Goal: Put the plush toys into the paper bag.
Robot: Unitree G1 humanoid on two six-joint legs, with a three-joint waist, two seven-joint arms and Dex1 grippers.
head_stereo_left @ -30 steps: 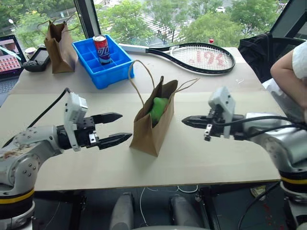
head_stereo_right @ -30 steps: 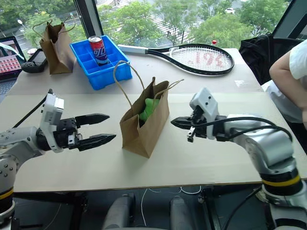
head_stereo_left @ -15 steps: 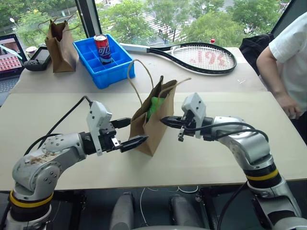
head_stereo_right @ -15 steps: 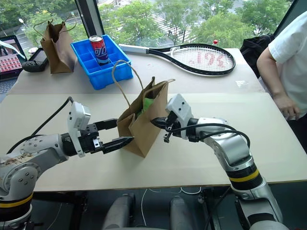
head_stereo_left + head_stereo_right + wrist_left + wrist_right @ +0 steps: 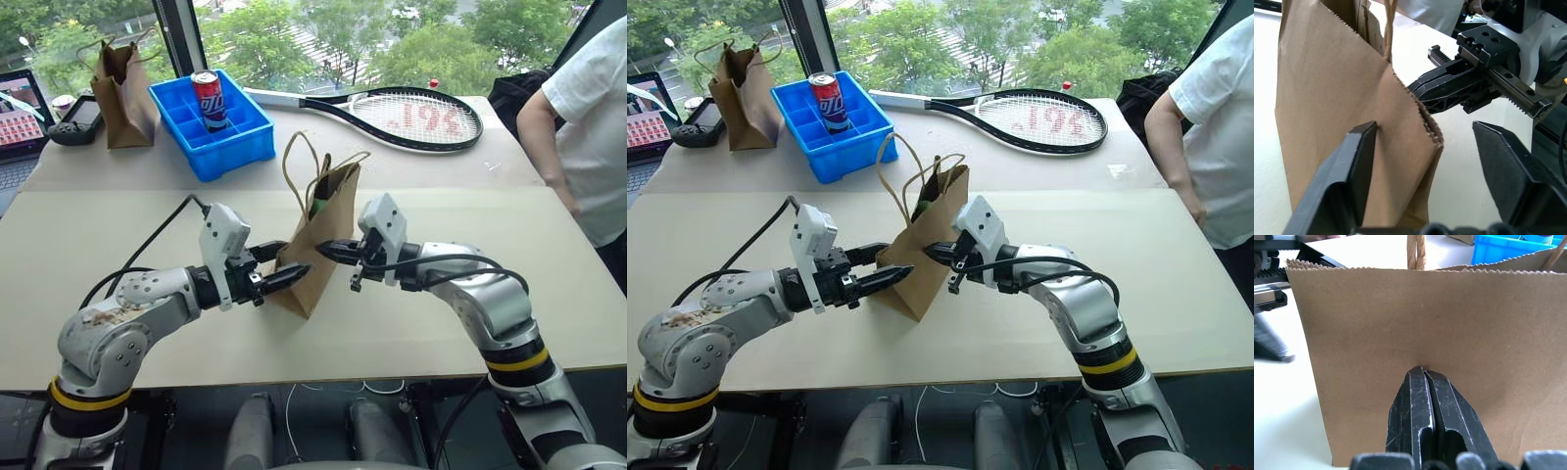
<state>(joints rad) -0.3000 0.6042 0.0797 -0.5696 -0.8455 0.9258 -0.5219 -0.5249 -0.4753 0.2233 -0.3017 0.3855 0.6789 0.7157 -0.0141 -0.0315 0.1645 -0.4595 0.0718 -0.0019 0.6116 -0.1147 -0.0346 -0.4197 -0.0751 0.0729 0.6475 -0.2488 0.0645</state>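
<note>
Paper bag (image 5: 318, 235), creased light-brown kraft with twine loops, leans mid-tabletop between both grippers. Left gripper (image 5: 284, 277), jaws partly spread, straddles one narrow bag corner. Right gripper (image 5: 328, 253), fingers pressed together, touches the opposite broad face. A green plush toy (image 5: 318, 208) peeks inside.

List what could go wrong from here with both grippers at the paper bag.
1. The right gripper, shut, presses its tip into the paper bag's side; the bag already leans and could topple or crease.
2. The left gripper, open, straddles the bag's corner; closing may crumple the mouth shut over the light-green plush toy inside.
</note>
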